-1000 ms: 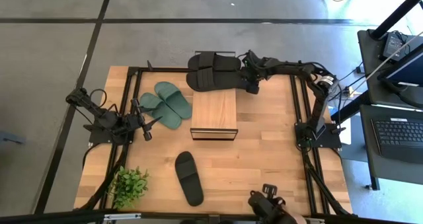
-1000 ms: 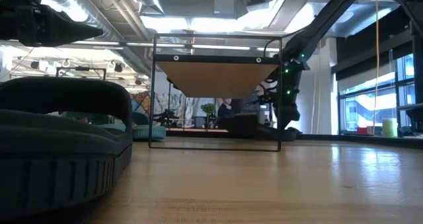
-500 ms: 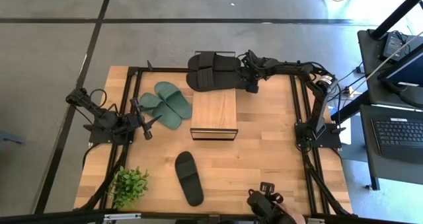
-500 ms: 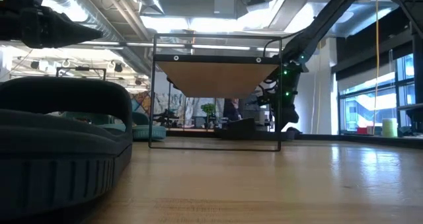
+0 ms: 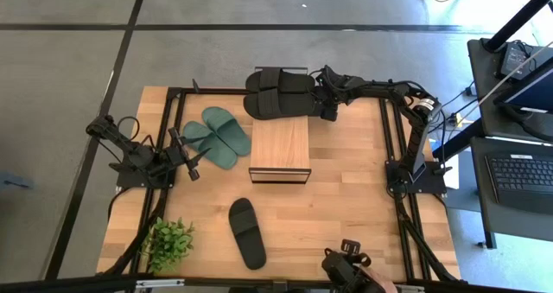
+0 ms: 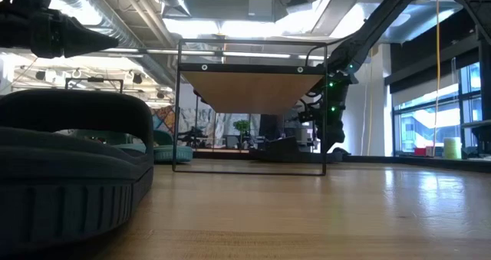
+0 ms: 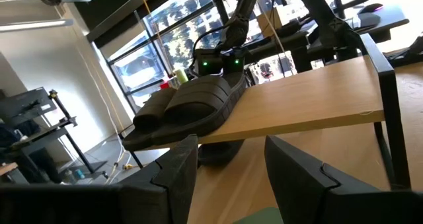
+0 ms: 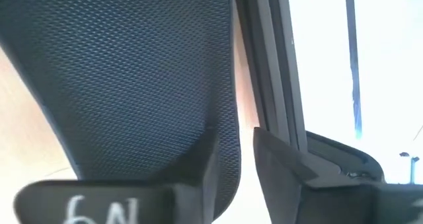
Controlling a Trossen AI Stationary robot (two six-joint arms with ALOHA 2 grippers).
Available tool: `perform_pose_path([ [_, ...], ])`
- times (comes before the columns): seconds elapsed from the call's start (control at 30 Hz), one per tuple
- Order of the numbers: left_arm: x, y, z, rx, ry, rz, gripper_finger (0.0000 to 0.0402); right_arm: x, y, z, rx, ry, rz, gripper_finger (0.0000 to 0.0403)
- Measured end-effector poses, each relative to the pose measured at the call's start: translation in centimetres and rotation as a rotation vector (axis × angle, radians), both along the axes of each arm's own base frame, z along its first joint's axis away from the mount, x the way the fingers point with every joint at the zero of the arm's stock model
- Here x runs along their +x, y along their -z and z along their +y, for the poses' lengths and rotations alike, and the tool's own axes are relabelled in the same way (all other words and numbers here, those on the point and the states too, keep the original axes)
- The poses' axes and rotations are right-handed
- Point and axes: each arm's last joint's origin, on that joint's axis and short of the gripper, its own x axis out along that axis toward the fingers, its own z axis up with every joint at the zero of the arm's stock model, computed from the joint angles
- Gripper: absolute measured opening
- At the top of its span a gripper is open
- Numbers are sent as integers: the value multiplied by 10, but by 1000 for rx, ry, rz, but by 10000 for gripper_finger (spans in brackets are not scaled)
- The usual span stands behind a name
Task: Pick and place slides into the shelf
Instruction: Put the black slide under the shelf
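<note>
The wooden bench (image 5: 346, 181) carries the shelf (image 5: 279, 146), which stands near its middle, just beside the right end effector (image 5: 327, 111) on the side toward the bench's centre. Black slides (image 5: 276, 94) lie side by side at the shelf's far end, right against that end effector, on the shelf's plank top. Two dark green slides (image 5: 220, 133) lie side by side on the bench just in front of the left end effector (image 5: 200, 161), between it and the shelf. One black slide (image 5: 247, 232) lies alone on the bench, well apart from both end effectors. A small potted plant (image 5: 168, 243) stands at the bench's near corner.
</note>
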Motion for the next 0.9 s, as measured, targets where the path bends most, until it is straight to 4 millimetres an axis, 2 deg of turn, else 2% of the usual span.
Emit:
perform_pose_path([
  [0.27,0,0,0,0,0,0,168,-1,0,1,6,5,4,185],
  [0.43,0,0,0,0,0,0,168,1,-8,0,48,66,-20,215],
  [0.6,0,0,0,0,0,0,168,2,-19,0,109,80,-2,229],
  [0.9,0,0,0,-1,0,-1,168,0,-31,4,214,73,42,226],
])
